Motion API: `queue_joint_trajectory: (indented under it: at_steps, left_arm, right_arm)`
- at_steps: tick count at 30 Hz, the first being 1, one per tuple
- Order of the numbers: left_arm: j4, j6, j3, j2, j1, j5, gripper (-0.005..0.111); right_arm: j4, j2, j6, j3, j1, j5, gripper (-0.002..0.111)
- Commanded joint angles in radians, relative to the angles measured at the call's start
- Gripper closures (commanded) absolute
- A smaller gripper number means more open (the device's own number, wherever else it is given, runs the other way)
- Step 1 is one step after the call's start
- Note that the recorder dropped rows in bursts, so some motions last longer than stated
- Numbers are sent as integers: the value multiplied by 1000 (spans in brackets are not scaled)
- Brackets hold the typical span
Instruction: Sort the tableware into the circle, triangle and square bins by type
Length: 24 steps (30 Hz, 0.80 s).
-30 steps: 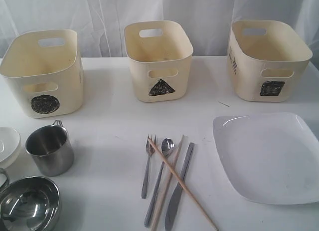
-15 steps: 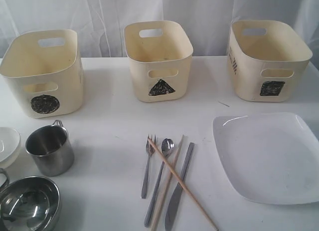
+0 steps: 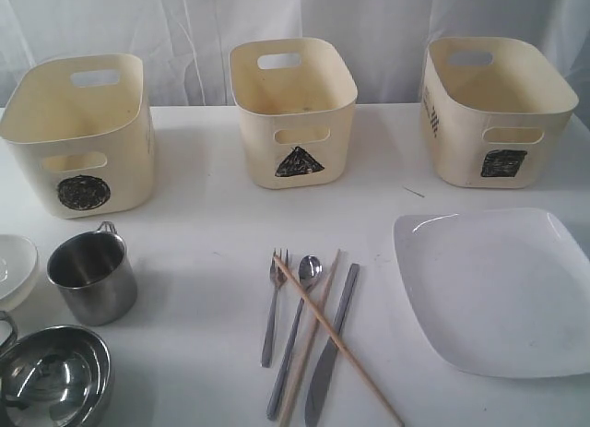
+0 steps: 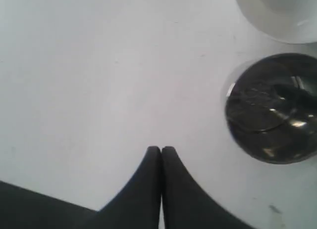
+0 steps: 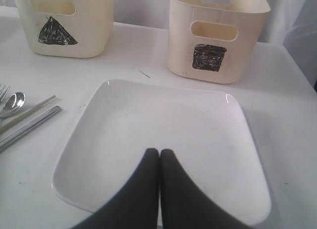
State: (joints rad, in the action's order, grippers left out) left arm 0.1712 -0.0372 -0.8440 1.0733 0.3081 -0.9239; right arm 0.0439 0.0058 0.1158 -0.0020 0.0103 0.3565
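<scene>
Three cream bins stand along the back: circle bin (image 3: 81,132), triangle bin (image 3: 293,109), square bin (image 3: 495,109). In front lie a steel mug (image 3: 91,275), a steel bowl (image 3: 53,379), a small white dish (image 3: 13,268), fork (image 3: 273,307), spoon (image 3: 295,330), knife (image 3: 332,344), crossed chopsticks (image 3: 318,326) and the large white plate (image 3: 502,289). Neither arm shows in the exterior view. My left gripper (image 4: 161,149) is shut and empty over bare table beside the bowl (image 4: 272,108). My right gripper (image 5: 159,151) is shut and empty above the plate (image 5: 163,140).
White table (image 3: 203,224) with a white curtain behind the bins. In the right wrist view the square bin (image 5: 216,36) and triangle bin (image 5: 64,21) stand beyond the plate, with the cutlery (image 5: 25,115) off to one side.
</scene>
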Motion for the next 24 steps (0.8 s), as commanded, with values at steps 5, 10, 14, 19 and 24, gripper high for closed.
queue_joint_trajectory:
  at_steps: [5, 10, 14, 19, 24]
  left_arm:
    - [-331, 189, -5, 54, 1, 37, 59]
    - [-312, 193, -1, 112, 1, 42, 43]
    - [-312, 197, 93, 165, 1, 173, 43]
    - [-312, 204, 215, 215, 1, 342, 43]
    - [-312, 250, 236, 218, 1, 366, 70]
  right_arm:
    - [-4, -6, 1, 2, 0, -6, 108]
    - [-4, -6, 1, 2, 0, -6, 108]
    - [-4, -6, 1, 2, 0, -6, 108]
    - [-4, -6, 1, 2, 0, -6, 108]
    - [-4, -6, 1, 2, 0, -6, 108]
